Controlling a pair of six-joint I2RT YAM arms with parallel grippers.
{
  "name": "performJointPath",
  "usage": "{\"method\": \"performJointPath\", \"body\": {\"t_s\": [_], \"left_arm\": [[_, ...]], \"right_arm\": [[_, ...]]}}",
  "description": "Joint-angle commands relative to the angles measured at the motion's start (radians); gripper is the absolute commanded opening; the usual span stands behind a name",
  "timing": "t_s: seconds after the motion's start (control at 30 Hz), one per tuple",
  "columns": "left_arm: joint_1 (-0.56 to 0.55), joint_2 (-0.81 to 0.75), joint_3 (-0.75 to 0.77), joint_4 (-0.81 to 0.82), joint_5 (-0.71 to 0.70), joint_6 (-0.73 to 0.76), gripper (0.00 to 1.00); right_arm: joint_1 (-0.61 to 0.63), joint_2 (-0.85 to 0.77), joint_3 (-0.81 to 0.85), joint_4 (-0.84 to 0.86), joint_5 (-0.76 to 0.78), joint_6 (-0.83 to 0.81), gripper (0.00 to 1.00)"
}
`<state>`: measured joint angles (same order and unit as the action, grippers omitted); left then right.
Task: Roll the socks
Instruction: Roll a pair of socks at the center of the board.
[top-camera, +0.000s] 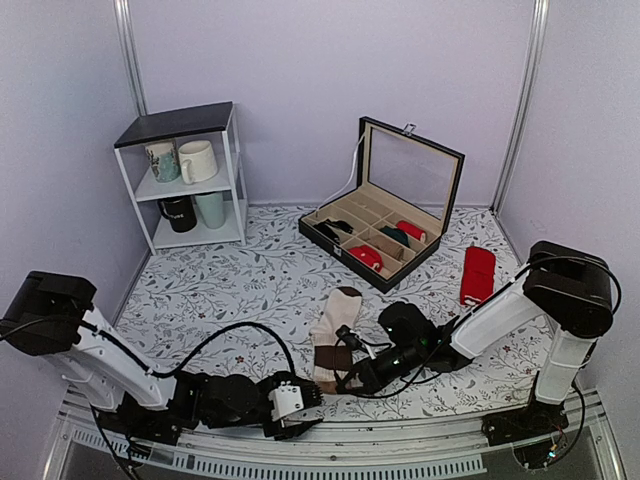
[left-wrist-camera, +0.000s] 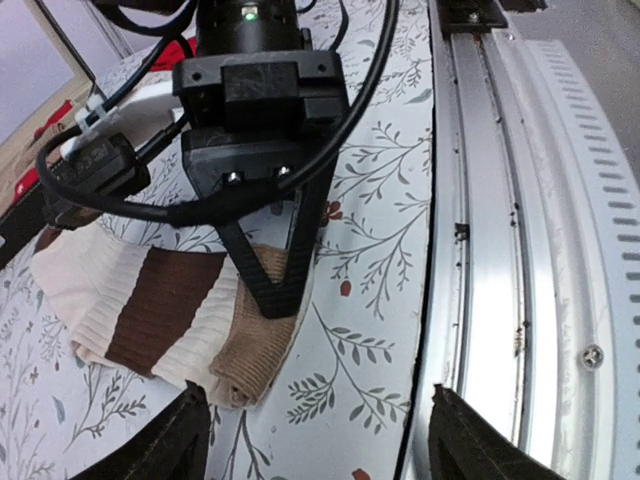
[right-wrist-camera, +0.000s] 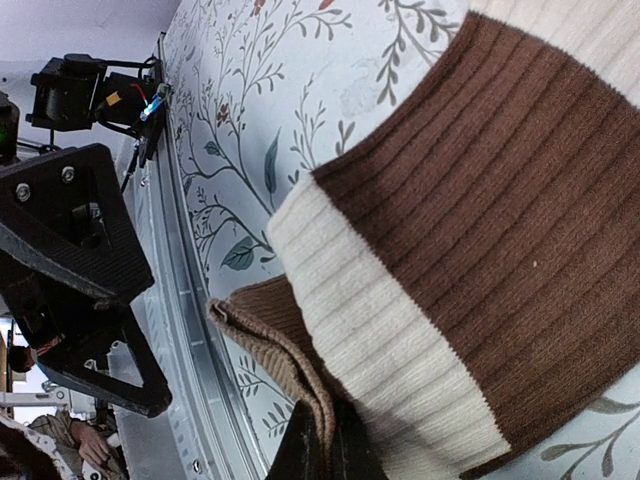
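Though overhead hides it, wrist views show right gripper (left-wrist-camera: 278, 300) pinching the socks (left-wrist-camera: 160, 310), left gripper (left-wrist-camera: 315, 425) spread empty.

Non-task items on floral tablecloth (top-camera: 250, 270)
Rear left: white shelf unit (top-camera: 185, 122) holding four mugs (top-camera: 197, 160). Rear centre: black compartment box (top-camera: 338, 256), glass lid (top-camera: 412, 165) raised, red bundle (top-camera: 364, 256) and dark green bundle (top-camera: 393, 237) in separate cells. Right of box, apart: plain red pair (top-camera: 477, 275), lying flat.

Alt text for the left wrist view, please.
The right claw, jaws closed, pinches the tan end of the striped socks on the floral table. The left claw hangs open below, near the metal rail.
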<state>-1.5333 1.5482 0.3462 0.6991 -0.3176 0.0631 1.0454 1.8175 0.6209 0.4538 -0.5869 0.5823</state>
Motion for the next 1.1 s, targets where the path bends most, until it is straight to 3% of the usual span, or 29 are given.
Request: {"method": "performJointPath", "body": {"t_s": [0.0, 0.27, 0.53, 0.7, 1.07], "left_arm": [[-0.020, 0.066, -0.004, 0.165, -0.082, 0.176, 0.75], [0.001, 0.160, 0.045, 0.153, -0.038, 0.215, 0.56], [0.049, 0.175, 0.058, 0.166, -0.016, 0.258, 0.55], [0.088, 0.193, 0.082, 0.128, 0.049, 0.251, 0.43], [0.124, 0.191, 0.096, 0.042, 0.068, 0.188, 0.45]], "right_arm": [[-0.002, 0.061, -0.031, -0.180, 0.002, 0.058, 0.00], [-0.001, 0.058, -0.036, -0.183, -0.007, 0.053, 0.00], [-0.001, 0.070, -0.036, -0.185, -0.024, 0.043, 0.00], [-0.001, 0.069, -0.041, -0.185, -0.025, 0.040, 0.00], [-0.001, 0.072, -0.046, -0.185, -0.031, 0.037, 0.00]]}}
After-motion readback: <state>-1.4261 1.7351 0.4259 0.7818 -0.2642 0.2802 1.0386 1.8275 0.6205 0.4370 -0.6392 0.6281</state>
